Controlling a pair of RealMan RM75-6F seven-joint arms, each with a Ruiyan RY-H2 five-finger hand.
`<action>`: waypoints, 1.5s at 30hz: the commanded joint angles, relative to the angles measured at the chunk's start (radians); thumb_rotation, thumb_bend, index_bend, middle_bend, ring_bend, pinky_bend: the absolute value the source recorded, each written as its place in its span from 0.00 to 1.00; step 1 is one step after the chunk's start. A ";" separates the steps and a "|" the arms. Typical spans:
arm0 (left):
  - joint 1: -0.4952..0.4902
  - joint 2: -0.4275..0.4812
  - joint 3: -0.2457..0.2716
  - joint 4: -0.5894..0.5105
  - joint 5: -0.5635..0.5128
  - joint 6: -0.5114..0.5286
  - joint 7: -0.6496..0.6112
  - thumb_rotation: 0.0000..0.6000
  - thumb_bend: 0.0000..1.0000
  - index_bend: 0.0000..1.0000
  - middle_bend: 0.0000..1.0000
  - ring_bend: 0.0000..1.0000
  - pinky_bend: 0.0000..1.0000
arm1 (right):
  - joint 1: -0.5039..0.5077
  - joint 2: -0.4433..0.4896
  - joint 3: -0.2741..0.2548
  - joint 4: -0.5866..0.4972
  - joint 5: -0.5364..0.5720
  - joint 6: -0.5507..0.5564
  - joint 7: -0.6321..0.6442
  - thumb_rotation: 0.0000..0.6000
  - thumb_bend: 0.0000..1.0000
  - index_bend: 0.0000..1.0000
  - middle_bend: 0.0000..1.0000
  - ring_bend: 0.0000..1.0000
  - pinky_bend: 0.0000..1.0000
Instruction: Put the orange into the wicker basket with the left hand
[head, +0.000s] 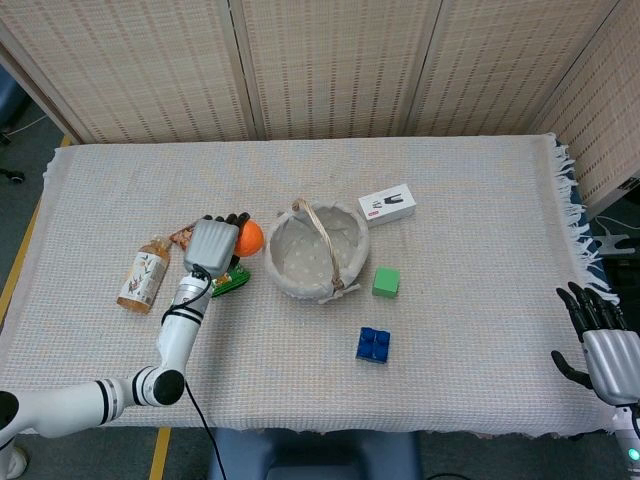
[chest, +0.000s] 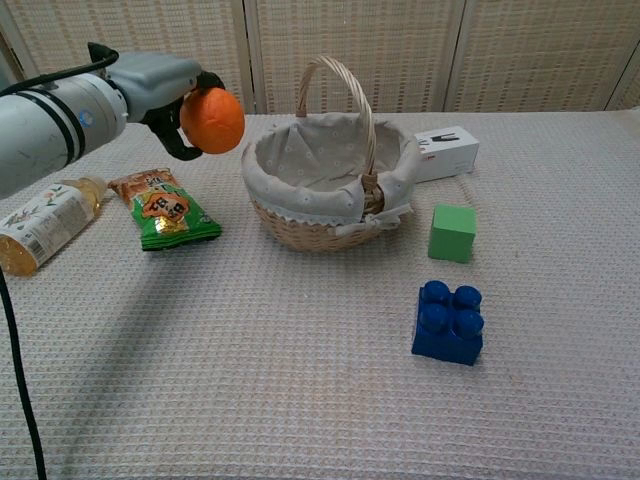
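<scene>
My table, covered in a pale woven cloth, carries: lined wicker basket, white box, green cube. Also blue studded brick, green snack packet, amber bottle.
</scene>
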 joint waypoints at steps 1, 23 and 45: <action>-0.008 0.022 0.007 0.001 -0.004 0.009 0.017 1.00 0.33 0.32 0.32 0.43 0.44 | 0.002 0.000 -0.003 -0.001 0.000 -0.005 -0.005 1.00 0.17 0.00 0.00 0.00 0.13; -0.072 -0.028 -0.139 -0.220 -0.262 0.057 -0.234 1.00 0.37 0.37 0.32 0.43 0.43 | 0.003 0.000 -0.006 0.000 -0.004 -0.001 0.001 1.00 0.17 0.00 0.00 0.00 0.13; -0.124 -0.215 -0.060 -0.085 -0.124 0.220 -0.157 1.00 0.36 0.06 0.22 0.40 0.38 | 0.003 0.010 -0.005 0.006 -0.008 0.004 0.031 1.00 0.17 0.00 0.00 0.00 0.13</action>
